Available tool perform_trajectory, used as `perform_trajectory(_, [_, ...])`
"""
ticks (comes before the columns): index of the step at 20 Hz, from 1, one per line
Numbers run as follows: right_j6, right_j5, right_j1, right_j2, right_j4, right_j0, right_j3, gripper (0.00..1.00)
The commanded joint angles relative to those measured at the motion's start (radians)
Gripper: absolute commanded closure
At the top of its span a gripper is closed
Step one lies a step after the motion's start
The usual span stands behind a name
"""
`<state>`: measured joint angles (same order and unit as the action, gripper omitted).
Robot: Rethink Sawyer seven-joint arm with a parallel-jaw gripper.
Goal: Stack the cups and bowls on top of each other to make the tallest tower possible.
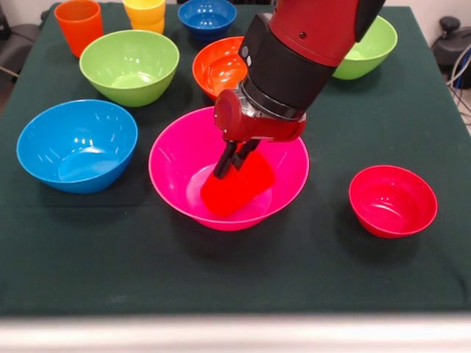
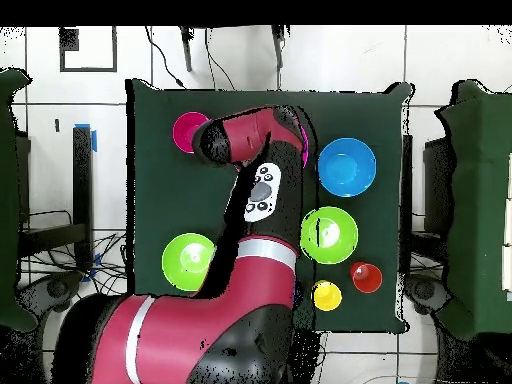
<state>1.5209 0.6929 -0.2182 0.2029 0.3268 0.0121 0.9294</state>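
Observation:
The large pink bowl (image 1: 173, 158) stands at the table's middle. A red cup (image 1: 239, 190) lies tilted inside it. My gripper (image 1: 232, 157) reaches down into the pink bowl and is shut on the red cup near its upper edge. In the overhead view the arm covers the gripper, the cup and most of the pink bowl, of which only a sliver (image 2: 304, 150) shows. An orange bowl (image 1: 213, 70) sits just behind the pink bowl, partly hidden by the arm.
A light blue bowl (image 1: 77, 145) (image 2: 347, 166) is at the left and a small red bowl (image 1: 392, 200) (image 2: 190, 132) at the right. Lime green bowls (image 1: 129, 66) (image 1: 369, 45), a dark blue bowl (image 1: 207, 16), an orange cup (image 1: 79, 26) and a yellow cup (image 1: 145, 13) stand at the far side.

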Motion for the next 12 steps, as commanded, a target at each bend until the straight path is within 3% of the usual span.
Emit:
perform_trajectory(1, [-0.032,-0.002,-0.029,-0.212,-0.079,0.082,0.106,1.0])
perform_trajectory(12, [-0.205,0.11,-0.042,-0.367,-0.14,0.213,0.139,1.0])
